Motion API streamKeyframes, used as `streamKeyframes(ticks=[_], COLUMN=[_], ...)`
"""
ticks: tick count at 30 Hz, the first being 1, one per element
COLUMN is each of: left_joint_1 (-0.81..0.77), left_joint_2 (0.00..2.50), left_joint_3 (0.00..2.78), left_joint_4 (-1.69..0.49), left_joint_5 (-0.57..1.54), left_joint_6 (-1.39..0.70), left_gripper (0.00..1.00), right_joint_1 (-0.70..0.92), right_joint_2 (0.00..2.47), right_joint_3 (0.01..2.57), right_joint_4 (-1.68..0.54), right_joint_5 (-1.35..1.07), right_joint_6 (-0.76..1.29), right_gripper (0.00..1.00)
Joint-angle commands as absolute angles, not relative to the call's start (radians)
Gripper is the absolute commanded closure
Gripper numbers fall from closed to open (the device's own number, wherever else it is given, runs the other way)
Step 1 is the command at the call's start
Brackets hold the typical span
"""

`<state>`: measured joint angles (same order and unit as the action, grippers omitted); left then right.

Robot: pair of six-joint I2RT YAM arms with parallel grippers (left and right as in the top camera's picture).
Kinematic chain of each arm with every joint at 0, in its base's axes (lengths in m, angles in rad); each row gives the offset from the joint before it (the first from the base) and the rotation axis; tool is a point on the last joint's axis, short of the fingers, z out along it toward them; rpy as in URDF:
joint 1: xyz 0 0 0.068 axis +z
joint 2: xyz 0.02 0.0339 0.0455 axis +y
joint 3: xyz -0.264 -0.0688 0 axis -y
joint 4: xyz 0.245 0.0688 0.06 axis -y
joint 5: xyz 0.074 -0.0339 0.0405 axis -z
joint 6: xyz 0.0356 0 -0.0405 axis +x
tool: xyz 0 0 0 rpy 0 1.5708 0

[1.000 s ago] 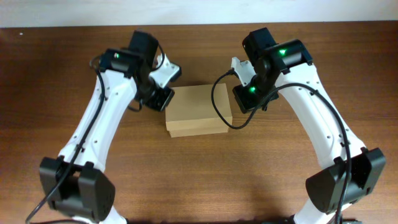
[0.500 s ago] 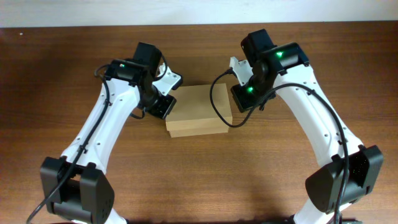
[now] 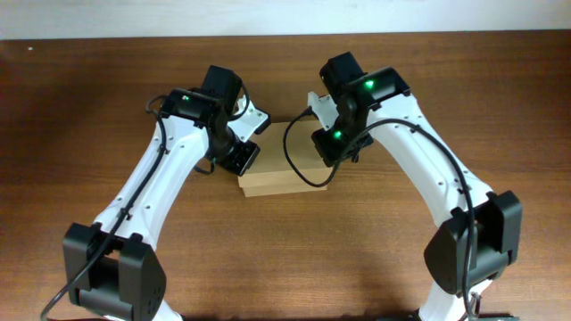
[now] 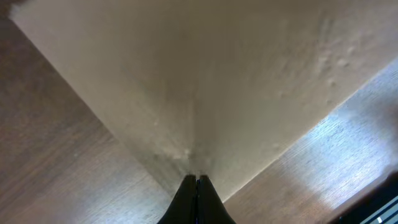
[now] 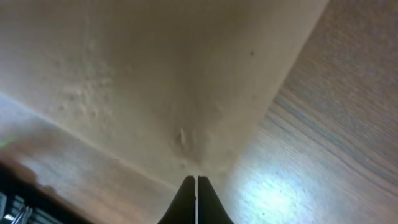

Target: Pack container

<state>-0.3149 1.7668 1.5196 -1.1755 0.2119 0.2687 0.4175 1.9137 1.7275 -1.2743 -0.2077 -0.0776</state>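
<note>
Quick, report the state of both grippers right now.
Left gripper: shut, holding nothing, tips against the container.
Right gripper: shut, holding nothing, tips against the container.

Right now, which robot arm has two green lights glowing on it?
The right arm, by the right end of the box: two green lights glow near its wrist. The left arm shows only one small green light.

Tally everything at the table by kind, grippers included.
cardboard box: 1
grippers: 2, the left gripper and the right gripper, both shut, tips at the box
Total: 3
</note>
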Motion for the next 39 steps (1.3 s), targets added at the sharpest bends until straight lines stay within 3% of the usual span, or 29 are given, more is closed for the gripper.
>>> streamKeyframes(ticks=[1, 11, 19, 28, 35, 39], left_joint_1=[-0.316, -0.316, -0.316, -0.278, -0.168, -0.068], left_joint_2=[1.74, 1.74, 1.736, 1.736, 1.737, 1.737], left_joint_3=[1.467, 1.385, 1.388, 1.601, 1.822, 1.906], left_joint_4=[-1.156, -1.098, -1.027, -1.007, -1.01, -1.01], left_joint_5=[0.224, 0.224, 0.208, 0.125, 0.005, -0.029], left_joint_6=[0.258, 0.251, 0.231, 0.183, 0.175, 0.227], left_gripper=[0.98, 0.98, 0.98, 0.98, 0.97, 0.88], right_joint_1=[0.427, 0.427, 0.425, 0.375, 0.267, 0.184], right_joint_2=[1.927, 1.927, 1.919, 1.917, 1.917, 1.917], right_joint_3=[1.679, 1.492, 1.493, 1.761, 2.037, 2.149], right_joint_4=[-1.258, -1.145, -1.101, -1.219, -1.311, -1.325], right_joint_5=[-0.217, -0.262, -0.28, -0.269, -0.054, -0.032], right_joint_6=[-0.069, -0.064, -0.062, -0.061, -0.036, -0.036], right_gripper=[0.96, 0.96, 0.96, 0.96, 0.96, 0.96])
